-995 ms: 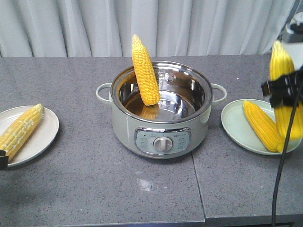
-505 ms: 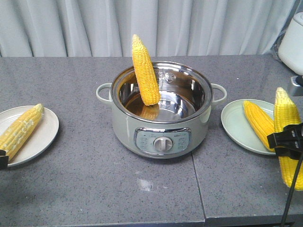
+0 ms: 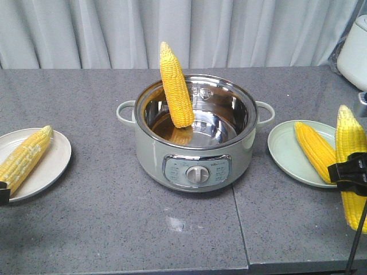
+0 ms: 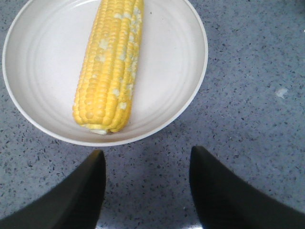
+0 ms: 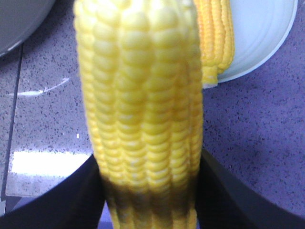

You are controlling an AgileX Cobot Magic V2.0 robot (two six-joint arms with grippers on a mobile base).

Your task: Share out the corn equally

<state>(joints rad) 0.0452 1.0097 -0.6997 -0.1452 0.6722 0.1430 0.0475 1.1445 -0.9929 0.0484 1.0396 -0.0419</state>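
Observation:
One corn cob (image 3: 176, 86) leans upright inside the pot (image 3: 195, 166), its tip above the rim. A second corn cob (image 3: 24, 157) lies on the white left plate (image 3: 54, 166). My left gripper (image 4: 147, 157) hovers open just in front of that plate (image 4: 176, 71) and its corn (image 4: 109, 67), holding nothing. A third corn cob (image 3: 314, 150) lies on the pale green right plate (image 3: 284, 154). My right gripper (image 3: 350, 179) is shut on a fourth corn cob (image 3: 351, 143), held nearly upright over the plate's right edge. In the right wrist view this cob (image 5: 143, 95) fills the space between the fingers.
The grey-green electric pot has side handles and a front dial, and stands mid-table. A white appliance (image 3: 355, 48) sits at the back right corner. A seam (image 3: 241, 229) runs through the grey tabletop. A curtain hangs behind.
My right gripper has come down with its corn from above the right plate to a low position at the plate's right edge. The left gripper has not moved.

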